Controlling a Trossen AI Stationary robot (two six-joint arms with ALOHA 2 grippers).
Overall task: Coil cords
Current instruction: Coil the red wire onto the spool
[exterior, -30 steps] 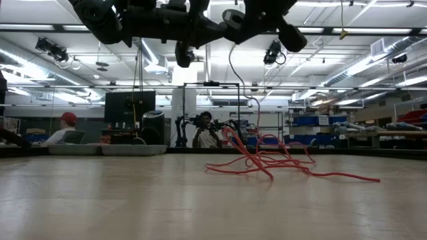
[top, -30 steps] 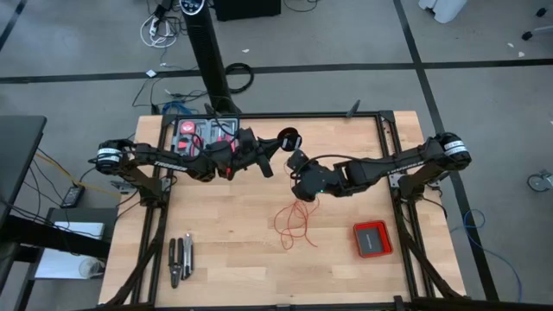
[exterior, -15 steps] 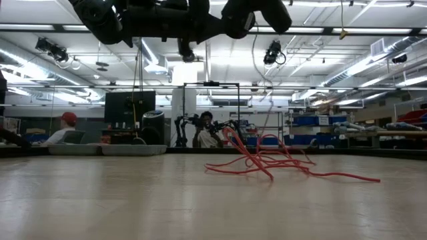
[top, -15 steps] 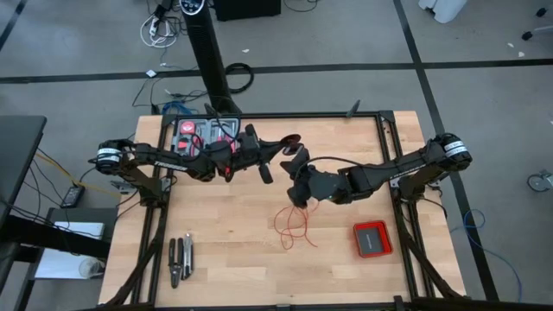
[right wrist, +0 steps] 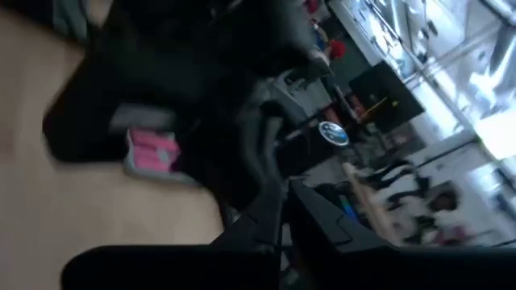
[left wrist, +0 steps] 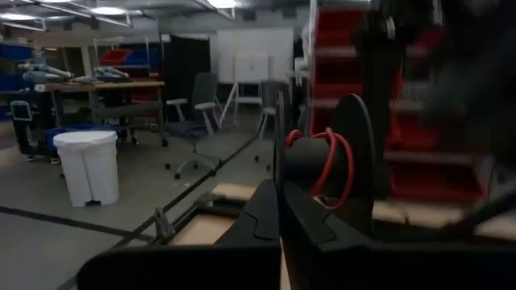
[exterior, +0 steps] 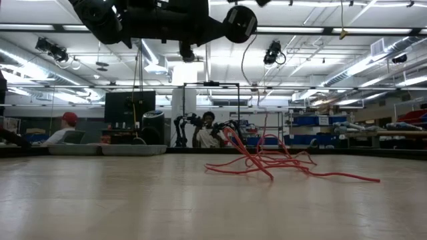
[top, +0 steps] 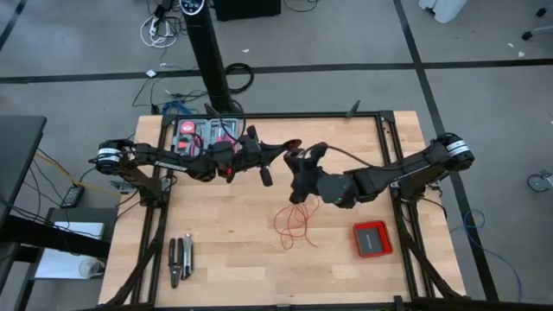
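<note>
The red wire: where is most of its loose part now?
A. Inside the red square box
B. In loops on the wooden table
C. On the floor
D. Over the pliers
B: in the high view the red wire lies in loose loops on the bare table, apart from the red box.

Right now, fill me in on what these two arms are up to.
They are winding a thin red wire onto a small black spool. The left gripper, jaws shut on the spool, holds it above the table's middle with a few red turns on it. The right gripper hovers beside it. Most of the wire lies in loose loops on the wooden table.
</note>
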